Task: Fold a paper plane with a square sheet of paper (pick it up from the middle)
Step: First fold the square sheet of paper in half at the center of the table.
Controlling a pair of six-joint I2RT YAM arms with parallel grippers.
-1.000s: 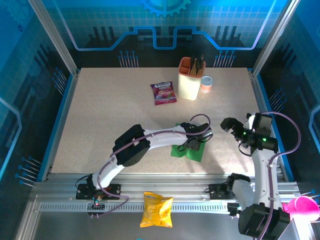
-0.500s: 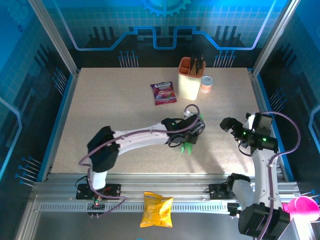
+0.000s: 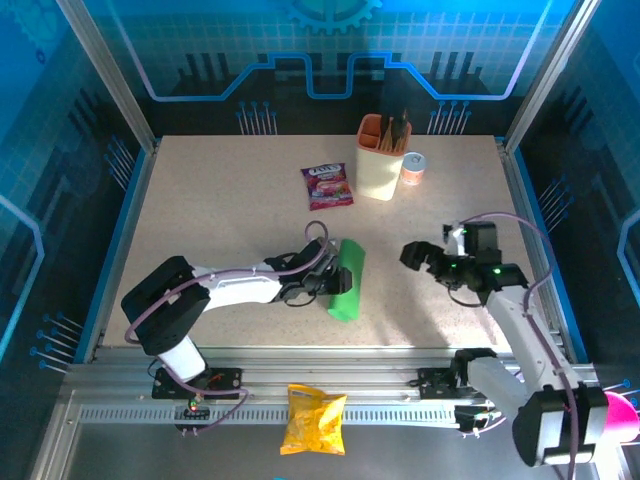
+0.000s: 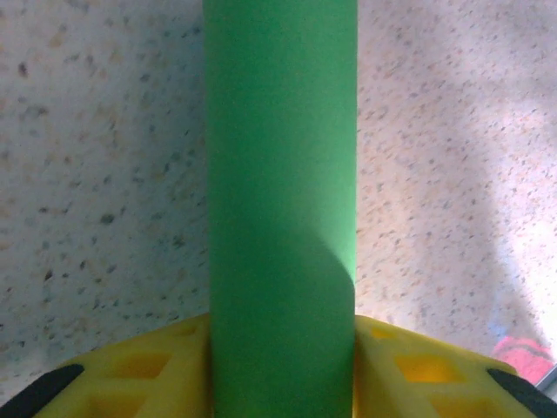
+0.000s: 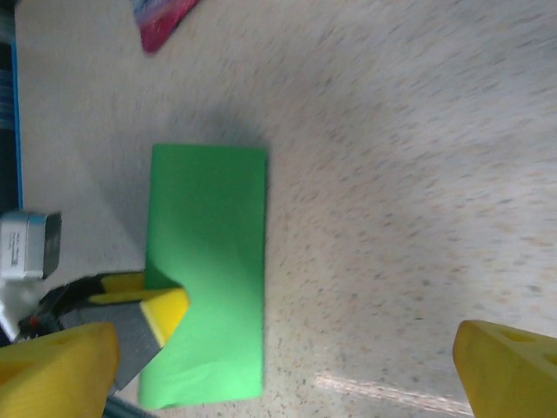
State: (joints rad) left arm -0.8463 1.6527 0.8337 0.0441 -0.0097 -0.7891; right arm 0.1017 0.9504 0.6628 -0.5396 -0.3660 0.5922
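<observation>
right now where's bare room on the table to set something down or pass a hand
Widest bare patch: the far-left table, between its left edge and the purple sachet. Also the far-right corner beyond the can. Crowded: the middle, where the left hand grips the green paper sheet near the open right hand, and around the cream holder.

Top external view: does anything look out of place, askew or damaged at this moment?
The yellow crisp bag lies off the table, on the metal rail at the near edge. The green paper, doubled into a strip in the left pincer, looks undamaged.
</observation>
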